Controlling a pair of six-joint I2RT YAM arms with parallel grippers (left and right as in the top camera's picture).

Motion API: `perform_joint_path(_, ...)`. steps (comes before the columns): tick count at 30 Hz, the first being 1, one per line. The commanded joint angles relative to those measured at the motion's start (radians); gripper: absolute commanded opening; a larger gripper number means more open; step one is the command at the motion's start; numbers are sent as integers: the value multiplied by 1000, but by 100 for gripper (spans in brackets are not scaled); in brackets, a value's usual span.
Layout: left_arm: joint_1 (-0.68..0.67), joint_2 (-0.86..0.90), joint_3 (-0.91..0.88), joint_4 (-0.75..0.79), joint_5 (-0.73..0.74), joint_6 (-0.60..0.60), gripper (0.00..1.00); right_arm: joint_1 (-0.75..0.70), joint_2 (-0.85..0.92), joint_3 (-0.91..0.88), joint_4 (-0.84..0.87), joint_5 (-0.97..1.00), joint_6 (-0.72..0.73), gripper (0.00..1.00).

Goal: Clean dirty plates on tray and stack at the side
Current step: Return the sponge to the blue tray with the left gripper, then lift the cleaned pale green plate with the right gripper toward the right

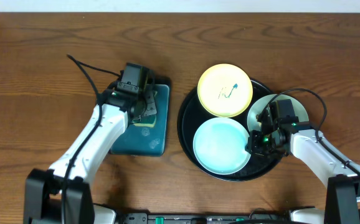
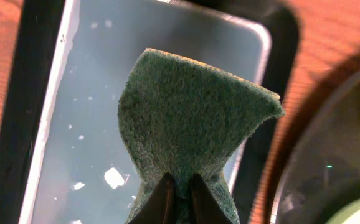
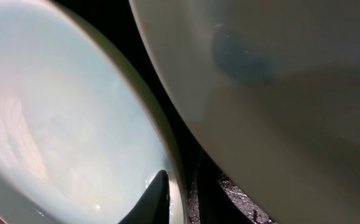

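The black round tray (image 1: 186, 134) holds three plates. The pale yellow plate (image 1: 225, 90) with a teal scribble is at the back. A mint-white plate (image 1: 220, 146) is at the front, and another mint-white plate (image 1: 301, 109) is at the right, partly under my right arm. My right gripper (image 1: 255, 142) is closing on the front mint plate's right rim (image 3: 179, 180), one finger over the rim and one under it. My left gripper (image 1: 144, 107) is shut on the yellow-green sponge (image 2: 186, 118) and holds it above the teal tray (image 2: 74, 124).
The rectangular teal tray (image 1: 158, 140) sits left of the black tray and has white flecks on its floor. Bare wood-grain tabletop (image 1: 37, 81) lies to the left and at the back. The right plate (image 3: 279, 74) shows a faint teal smudge.
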Motion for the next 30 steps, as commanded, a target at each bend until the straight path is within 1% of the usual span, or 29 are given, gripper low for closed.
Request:
perform_joint_path(1,5,40,-12,-3,-12,10,8,2,33,-8,7,3,-3,12)
perform_joint_path(5,5,101,-12,-3,-12,10,8,2,33,-8,8,2,-3,3)
perform_joint_path(7,5,132,-12,-3,-11,10,7,2,33,-8,7,2,-3,1)
perform_joint_path(11,5,181,-12,-2,-11,10,8,2,33,-8,7,2,-3,1)
perform_joint_path(17,5,198,-12,-2,-3,11,8,2,33,-8,7,2,-3,1)
perform_joint_path(22,2,198,-16,-2,-3,86,7,2,33,-8,7,2,-3,1)
perform_joint_path(30,2,207,-38,-2,-3,88,7,2,33,-8,6,-9,-6,1)
